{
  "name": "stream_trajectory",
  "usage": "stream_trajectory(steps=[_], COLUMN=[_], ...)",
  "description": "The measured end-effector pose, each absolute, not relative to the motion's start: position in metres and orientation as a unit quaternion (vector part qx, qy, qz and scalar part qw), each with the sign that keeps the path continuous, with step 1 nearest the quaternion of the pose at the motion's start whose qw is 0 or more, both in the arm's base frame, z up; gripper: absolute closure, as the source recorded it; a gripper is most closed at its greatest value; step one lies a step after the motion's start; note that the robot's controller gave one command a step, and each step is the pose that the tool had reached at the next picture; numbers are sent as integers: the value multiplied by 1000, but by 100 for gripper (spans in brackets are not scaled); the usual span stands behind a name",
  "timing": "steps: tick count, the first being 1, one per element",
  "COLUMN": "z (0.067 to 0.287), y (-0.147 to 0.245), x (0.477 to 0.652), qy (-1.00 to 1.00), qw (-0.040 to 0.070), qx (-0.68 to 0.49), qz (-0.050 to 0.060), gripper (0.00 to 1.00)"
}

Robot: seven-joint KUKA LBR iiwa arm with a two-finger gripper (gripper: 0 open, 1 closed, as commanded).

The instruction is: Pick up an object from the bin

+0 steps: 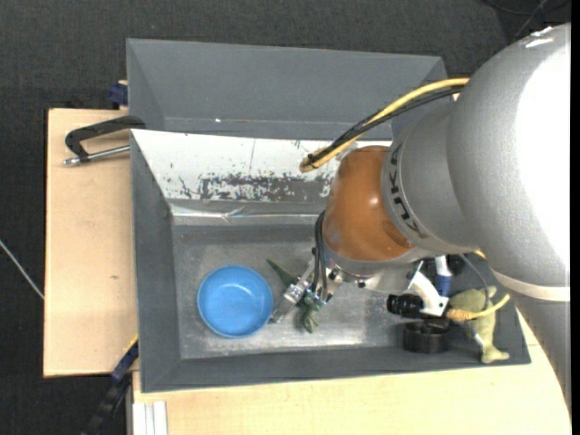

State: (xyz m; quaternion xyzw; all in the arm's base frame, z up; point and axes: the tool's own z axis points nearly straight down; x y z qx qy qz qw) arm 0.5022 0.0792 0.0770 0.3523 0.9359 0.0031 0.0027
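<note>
From my station I read this as the grasp stage of the pick, with nothing lifted yet. The gripper is down low on the bin floor just to the right of the blue bowl, and its tip sits over a small dark green thing with thin leaf-like spikes, a toy plant or creature by the look of it. That thing lies right beside the bowl's right rim. I cannot tell whether the tool is open or closed, because the orange cover and the wrist hide most of it, and I see nothing clearly gripped. Farther right of the bowl, well apart from it, lies a small heap: a black and white piece, a black round cap and a pale yellow toy animal. For the next move I would want the green thing confirmed inside the tool, then a firm close and a straight lift. I'd watch that the thin spikes do not slip out and that the bowl is not nudged.
</note>
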Motion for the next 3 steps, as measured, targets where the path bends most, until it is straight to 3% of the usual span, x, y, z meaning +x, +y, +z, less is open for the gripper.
stream_trajectory(steps=[1, 2, 3], z=[78, 85, 130], y=[77, 78, 78], x=[504, 505, 507], qy=[935, 936, 936], qw=[7, 2, 3], qx=[354, 353, 352], qz=[3, 1, 2], gripper=[100, 100, 100])
